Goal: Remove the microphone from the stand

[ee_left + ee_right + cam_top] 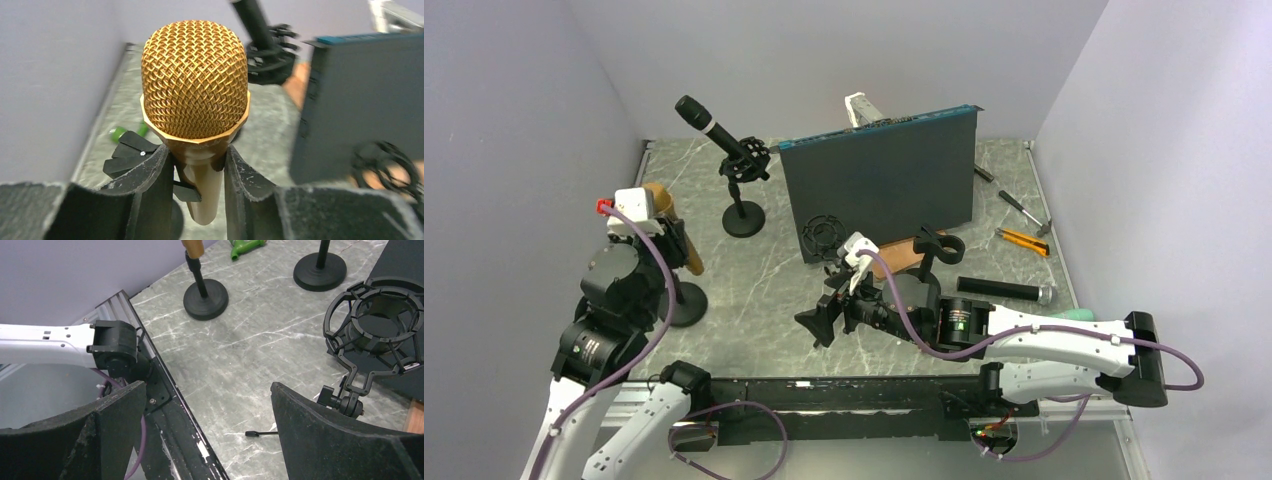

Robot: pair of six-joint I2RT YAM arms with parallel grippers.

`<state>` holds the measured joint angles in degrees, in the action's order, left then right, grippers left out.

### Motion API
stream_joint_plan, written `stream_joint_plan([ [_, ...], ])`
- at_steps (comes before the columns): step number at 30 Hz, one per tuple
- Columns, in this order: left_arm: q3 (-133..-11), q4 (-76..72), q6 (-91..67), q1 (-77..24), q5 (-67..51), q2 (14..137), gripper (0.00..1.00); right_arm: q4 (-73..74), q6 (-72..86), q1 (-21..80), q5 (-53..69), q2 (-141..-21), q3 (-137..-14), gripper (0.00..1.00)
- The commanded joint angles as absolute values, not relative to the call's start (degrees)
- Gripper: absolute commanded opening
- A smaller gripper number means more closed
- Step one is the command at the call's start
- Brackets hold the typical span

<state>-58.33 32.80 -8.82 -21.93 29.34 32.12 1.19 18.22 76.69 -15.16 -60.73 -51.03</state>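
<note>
The gold mesh-headed microphone [195, 80] stands upright in a black clip [127, 155] on a round-based stand [686, 305] at the table's left. My left gripper [197, 150] is around it from the front left. Both fingers press on the collar just under the head, and the tapered handle hangs between them. From above, the left gripper [669, 235] covers most of the microphone [660, 200]. My right gripper [819, 325] hovers well above the table's near middle. In the right wrist view the right gripper [207, 387] is open and empty. The same stand [205, 299] shows there too.
A black microphone [714, 128] sits in a second stand [744, 218] at the back. A dark upright panel [879, 190] stands mid-table, a shock mount [824, 232] at its foot. Another black microphone [1004, 290] and hand tools [1022, 238] lie right. A green object [245, 246] lies far left.
</note>
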Motion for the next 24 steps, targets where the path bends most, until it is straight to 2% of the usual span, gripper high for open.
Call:
stream_joint_plan([
  [1, -61.7, 30.7, -13.2, -21.9, 9.6, 30.6, 0.0, -1.3, 17.9, 76.5, -16.3, -60.2, -51.2, 0.96],
  [10, -63.7, 28.8, -21.8, -21.9, -4.5, 31.4, 0.0, -1.2, 18.3, 76.6, -15.8, -60.9, -51.8, 0.96],
  [15, -60.8, 24.3, -27.6, -21.9, -14.7, 32.6, 0.0, -0.9, 18.3, 76.6, -15.4, -61.0, -52.3, 0.96],
  [24, -55.3, 21.5, -30.7, -22.0, -18.4, 31.1, 0.02, 4.3, 18.1, 76.9, -17.6, -62.9, -55.7, 0.96],
])
